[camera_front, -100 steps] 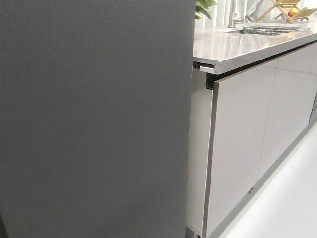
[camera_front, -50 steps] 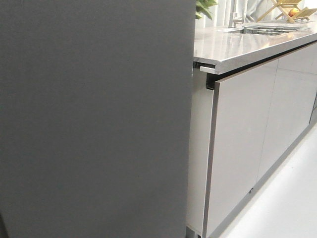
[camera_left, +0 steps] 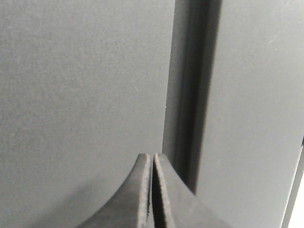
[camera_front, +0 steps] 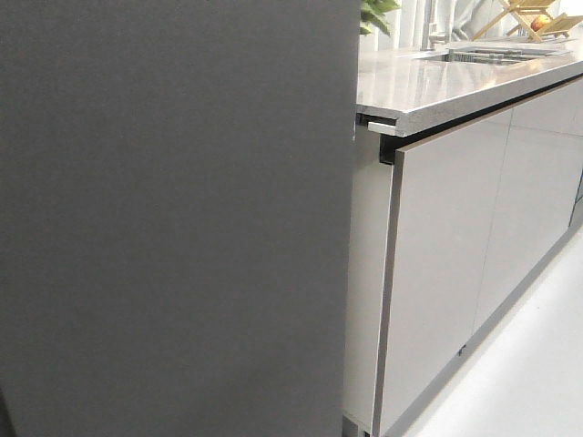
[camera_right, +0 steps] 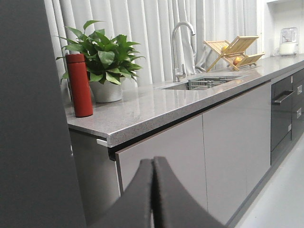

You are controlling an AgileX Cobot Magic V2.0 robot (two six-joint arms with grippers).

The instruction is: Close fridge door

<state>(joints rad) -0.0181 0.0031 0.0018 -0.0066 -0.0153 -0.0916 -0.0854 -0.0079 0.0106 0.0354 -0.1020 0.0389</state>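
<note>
The fridge door fills the left two thirds of the front view, its matte dark grey outer face turned toward the camera and its right edge standing just beside the pale end panel of the cabinet run; no white lining or gasket shows, so it looks closed or very nearly so. In the left wrist view the left gripper has its fingers pressed together with nothing between them, tips close to or touching the grey face next to a dark vertical seam; whether they actually bear on the door cannot be told. The right gripper is likewise pressed shut and empty, held off the door and pointing along the kitchen. My reading is that the closing push is at its end: the next move calls for a short firm press by the left arm to seat the door, if any gap remains, then a straight withdrawal. Beyond lie the speckled grey worktop, a red flask, a potted plant, the sink tap and a wooden dish rack.
</note>
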